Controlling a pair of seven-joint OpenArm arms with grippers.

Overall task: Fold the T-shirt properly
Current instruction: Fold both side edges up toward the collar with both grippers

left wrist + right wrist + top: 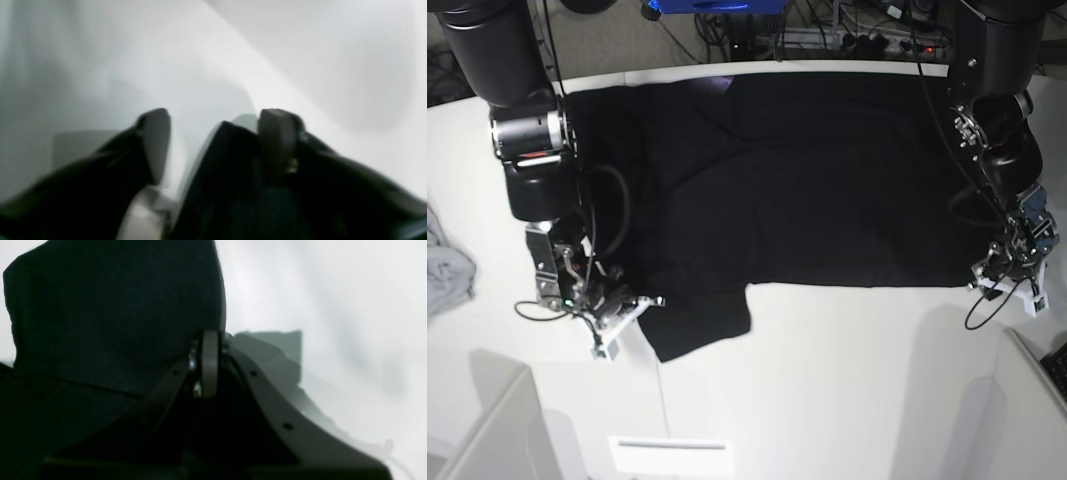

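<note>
A robotics lab is showing here: two arms [527,130] are standing over a white table [847,380], with cables [827,30] lying behind.

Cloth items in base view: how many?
2. The black T-shirt lies spread across the table's far half; a light grey cloth sits at the left edge, partly cut off. More may be hidden.

My two arms are built from thick black cylindrical links. The right arm [527,140] carries a silver joint band with a red mark; black cables loop beside its forearm. The left arm [997,130] has exposed wiring and a blue patch near the wrist. My fingers [209,363] are dark, curved, drilled with small holes, tipped with grey pads [278,140].
</note>
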